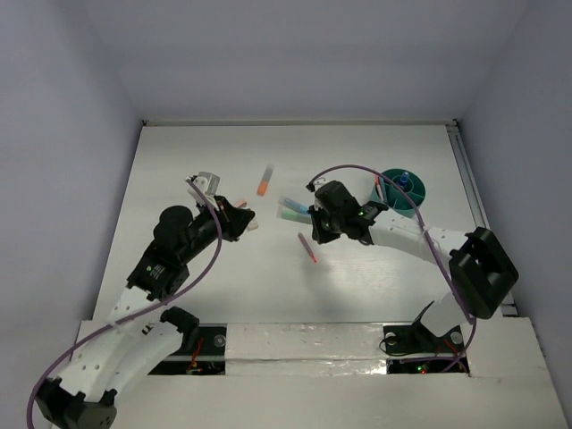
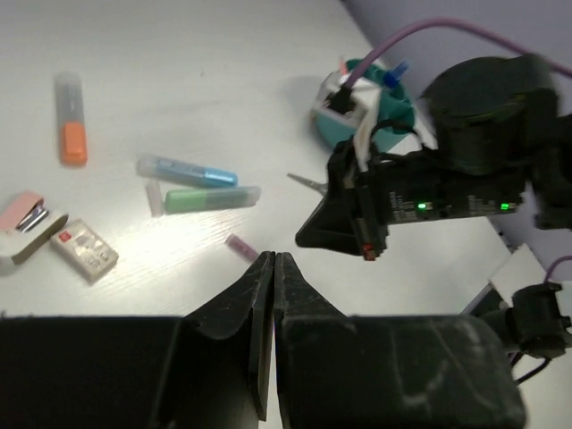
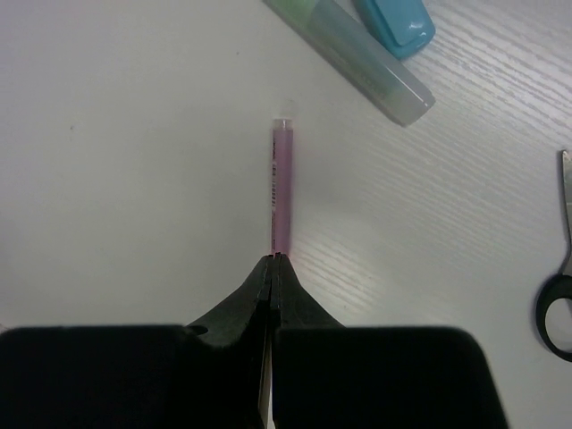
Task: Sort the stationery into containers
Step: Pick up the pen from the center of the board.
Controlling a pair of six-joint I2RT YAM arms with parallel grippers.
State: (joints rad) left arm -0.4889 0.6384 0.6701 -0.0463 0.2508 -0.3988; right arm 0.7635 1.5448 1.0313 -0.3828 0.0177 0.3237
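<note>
A pink pen (image 3: 281, 188) lies on the table, its near end right at the tips of my right gripper (image 3: 272, 259), which is shut with nothing between its jaws; it also shows in the top view (image 1: 308, 248). My left gripper (image 2: 273, 257) is shut and empty, hovering left of the right gripper (image 1: 315, 229). The blue highlighter (image 2: 188, 170) and green highlighter (image 2: 210, 198) lie side by side. The orange marker (image 1: 264, 182) lies farther back. A small eraser and a pink-and-white stapler lie at the left. The scissors (image 3: 561, 295) are partly visible. The teal cup (image 1: 413, 198) holds a blue-capped pen (image 1: 404, 179).
The right arm (image 1: 402, 234) stretches from the right side across the middle of the table. White walls (image 1: 71, 134) close in the table at the left, back and right. A metal rail (image 1: 469, 179) runs along the right edge.
</note>
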